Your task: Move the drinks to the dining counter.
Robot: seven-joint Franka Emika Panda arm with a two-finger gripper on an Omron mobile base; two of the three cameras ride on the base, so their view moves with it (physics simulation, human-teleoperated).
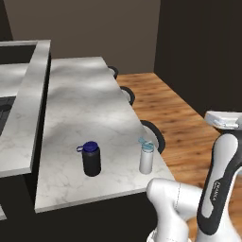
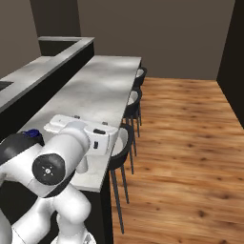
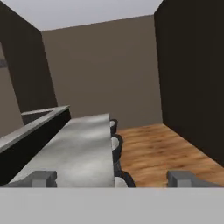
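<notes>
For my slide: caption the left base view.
Wide black bottle with blue cap and slim white-grey bottle standing apart on the white marble dining counter.

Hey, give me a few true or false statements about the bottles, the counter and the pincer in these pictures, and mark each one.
1. The black bottle stands upright on the dining counter. True.
2. The white bottle lies on its side. False: it stands upright near the counter's stool-side edge.
3. The two bottles touch. False: bare marble lies between them.
4. The pincer is open with nothing between its fingers. True.
5. The stools stand on a wooden floor. True.
</notes>
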